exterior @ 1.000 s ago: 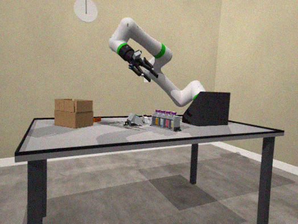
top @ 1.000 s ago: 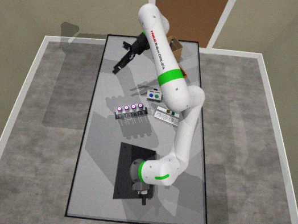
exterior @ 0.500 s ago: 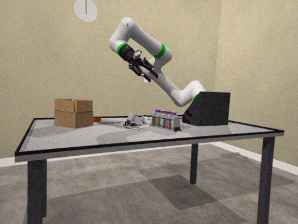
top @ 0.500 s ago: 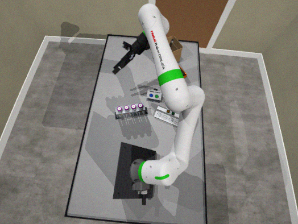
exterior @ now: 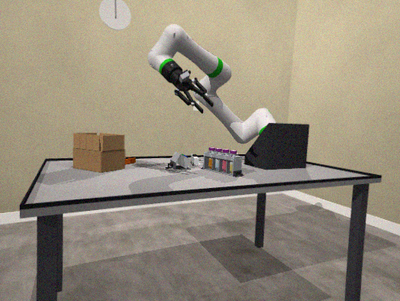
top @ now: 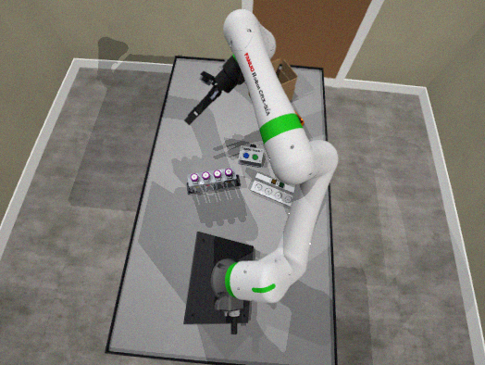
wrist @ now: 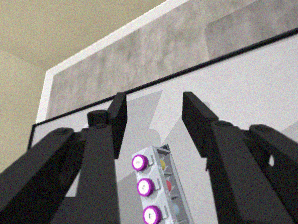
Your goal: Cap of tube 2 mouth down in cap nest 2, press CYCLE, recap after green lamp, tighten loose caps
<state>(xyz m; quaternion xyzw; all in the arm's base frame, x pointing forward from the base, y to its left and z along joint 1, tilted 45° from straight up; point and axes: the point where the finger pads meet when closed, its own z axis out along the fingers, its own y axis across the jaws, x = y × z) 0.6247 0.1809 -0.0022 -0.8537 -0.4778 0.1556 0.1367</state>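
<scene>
Claw (exterior: 192, 97): raised high above the table, well apart from every item; the fingers stand partly drawn in with a bare gap between them, gripping nothing.
Arm (top: 273, 116): white with green rings, reaching from the dark base plate (top: 196, 278) near one short edge of the table toward the opposite short edge.
Decapping station (top: 213, 182): around the middle of the table, nearer one long edge; four tubes upright in a row.
Caps (top: 205, 175): purple, all four seated on their tubes; tube 2's cap among them. The wrist view shows three of them (wrist: 144, 186) between the fingers, far below.
Cap tray (top: 271, 189): just beside the station, toward the other long edge; its nests hold nothing.
Key housing (top: 251, 157): blue key (top: 246, 155) and green key (top: 254, 157) side by side, near the tray.
Cardboard box (exterior: 99, 151): at the far corner of the table, well apart from the station.
</scene>
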